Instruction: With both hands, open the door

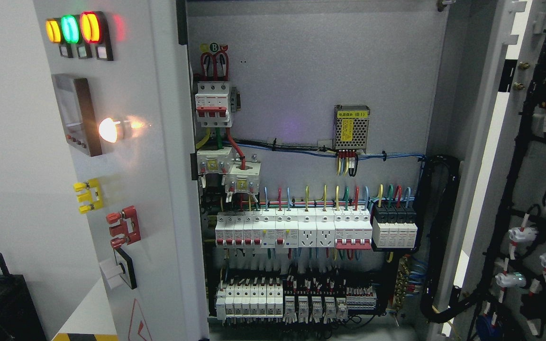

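The left door [126,189] of the cabinet stands swung open at nine o'clock, seen nearly edge-on. Near its top, at eleven o'clock, three indicator lamps [71,29] glow amber, green and red. Below them sit a brown-framed meter [76,113] and a lit white lamp [108,130], then a yellow terminal [88,195], a red terminal [123,227] and a rotary switch [121,269]. At the centre the cabinet interior [311,71] is exposed: a red-handled breaker [213,103] at eleven o'clock, a mesh-cased power supply [351,127] just right of centre, and a row of breakers [315,229] toward six o'clock. The right door [533,189] stands open at three o'clock, wiring harness [514,166] facing in. Neither hand appears, so the state of the fingers cannot be told.
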